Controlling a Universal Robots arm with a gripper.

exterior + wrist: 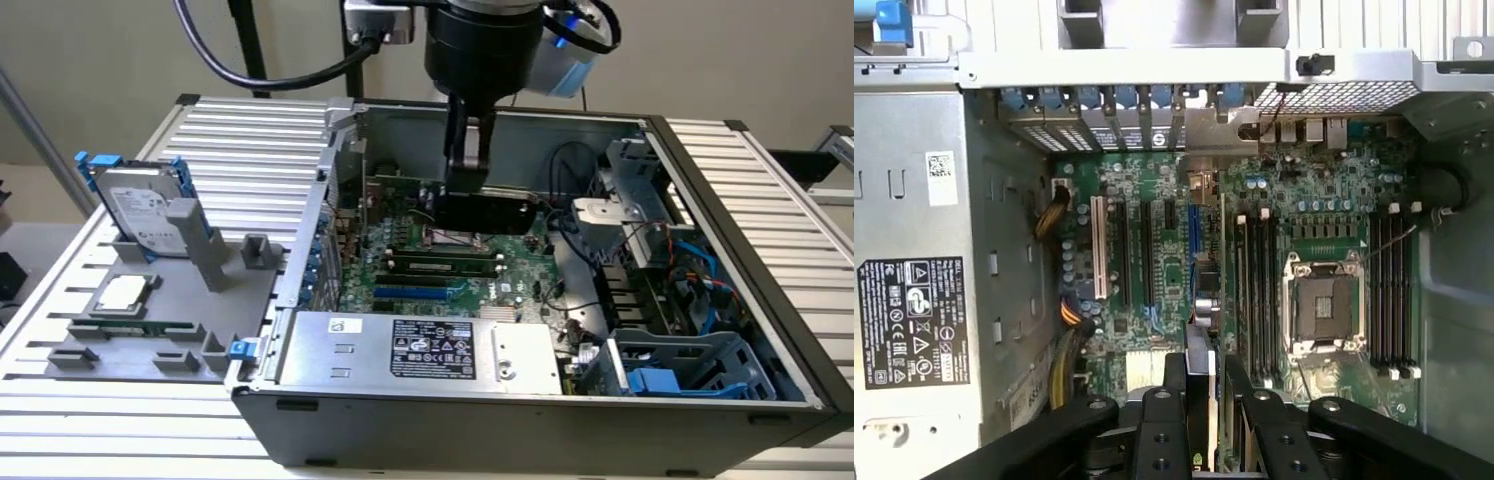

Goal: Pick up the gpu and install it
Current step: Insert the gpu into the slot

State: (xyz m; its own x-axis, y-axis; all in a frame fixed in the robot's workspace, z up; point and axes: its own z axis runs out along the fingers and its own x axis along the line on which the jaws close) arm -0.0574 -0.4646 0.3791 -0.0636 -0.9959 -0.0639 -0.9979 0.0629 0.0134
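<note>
My gripper (466,188) hangs inside the open computer case (747,250), above the motherboard (441,272). It is shut on the gpu (489,211), a green card with a black face, which hangs above the board around the CPU socket and memory slots. In the wrist view the gpu (1200,375) appears edge-on, clamped between the black fingers (1162,425) of the gripper (1204,392). The expansion slots (1124,250) lie beyond it, toward the case's rear brackets (1124,105). The empty CPU socket (1324,305) sits beside the memory slots (1254,290).
A silver power supply (414,348) fills the case's near end. A blue drive cage (687,370) and cables (627,260) occupy the exterior view's right. Outside the case, a grey fixture (147,335) holds a hard drive with blue rails (140,215) and a small silver chip (120,293).
</note>
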